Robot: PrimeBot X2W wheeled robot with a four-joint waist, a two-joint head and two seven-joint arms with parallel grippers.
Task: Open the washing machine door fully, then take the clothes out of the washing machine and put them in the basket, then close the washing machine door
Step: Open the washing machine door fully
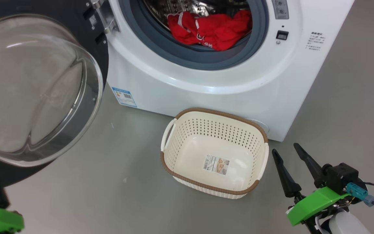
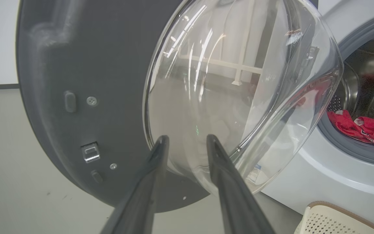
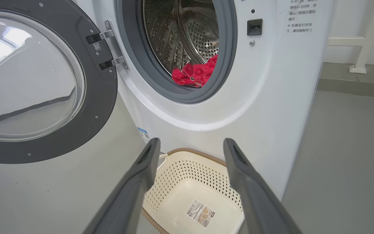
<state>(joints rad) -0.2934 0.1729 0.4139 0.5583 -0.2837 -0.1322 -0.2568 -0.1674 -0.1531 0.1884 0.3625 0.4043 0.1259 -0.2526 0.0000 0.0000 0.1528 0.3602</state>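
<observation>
Washing machine door [image 1: 37, 91]: hanging swung out on its metal hinge [image 3: 112, 45] at the left of the washing machine [image 1: 206, 84], turning its inner face outward. Showing a wide matte dark-grey ring [image 2: 76, 81] around a smooth, clear glass dome [image 2: 232, 97] that is bulging away from the ring. Carrying a small metal latch [image 2: 90, 152] and a few screws near the ring's outer edge.

Clothes [image 1: 211, 31]: lying crumpled low in the perforated steel drum [image 3: 180, 32], soft bright red fabric with white trim, resting against the lower lip of the grey rubber gasket [image 1: 187, 58].

Basket [image 1: 213, 112]: sitting on the smooth grey floor [image 1: 109, 182] just in front of the machine's glossy white front, below the round mouth. Cream plastic, rectangular with rounded corners, walls pierced by rows of holes, brown woven-look rim, white side handles, a sticker [image 1: 217, 164] lying on its bottom.

Left gripper [image 2: 187, 139]: pointing two long tapered dark fingers at the dome's lower edge, jaws standing partly apart, clamping nothing; tips close to the glass, contact impossible to tell.

Right gripper [image 1: 284, 148]: hovering low beside the basket's right end, jaws spread wide, holding nothing.

Leaving a broad strip of bare floor between the door's edge and the basket, and more open floor to the right of the machine.
</observation>
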